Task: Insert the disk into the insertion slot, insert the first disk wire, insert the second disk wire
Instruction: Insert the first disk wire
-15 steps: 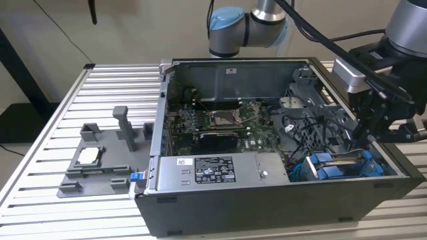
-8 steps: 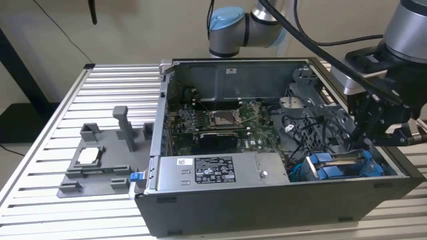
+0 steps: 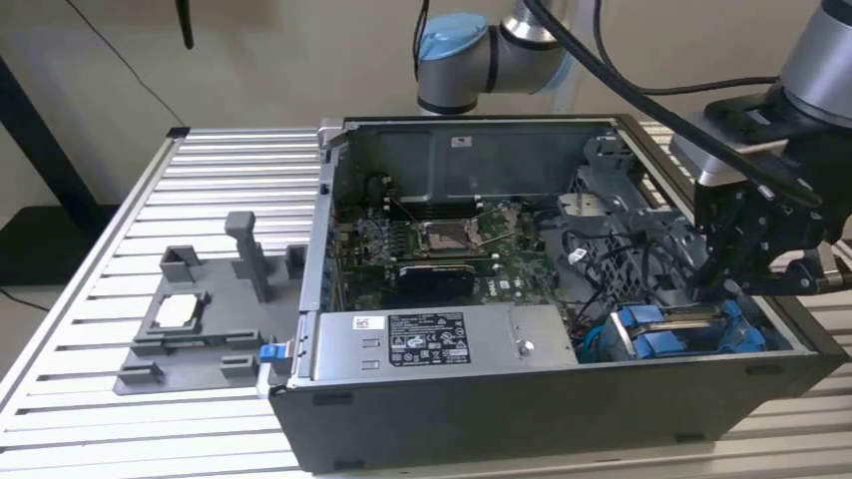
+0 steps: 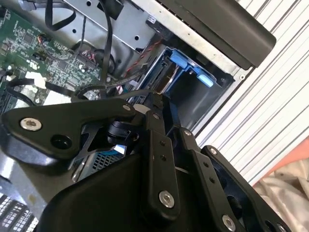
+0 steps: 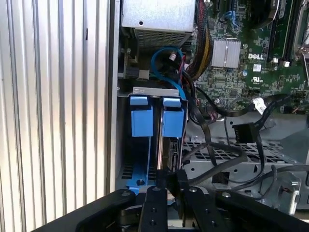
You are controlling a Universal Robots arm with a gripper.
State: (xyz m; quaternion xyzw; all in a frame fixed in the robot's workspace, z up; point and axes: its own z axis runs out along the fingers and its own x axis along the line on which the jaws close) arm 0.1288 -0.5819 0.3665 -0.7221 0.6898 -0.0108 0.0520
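**Snag risk at the drive cage**

The disk sits on edge inside the insertion slot, in a corner of the case. My gripper is clenched on its exposed end. Loose black wires drape close beside it. One catching, or a plug meeting the port crooked, could bend contacts.

light: bright, even | glare: ribbed table | shadow: inside case
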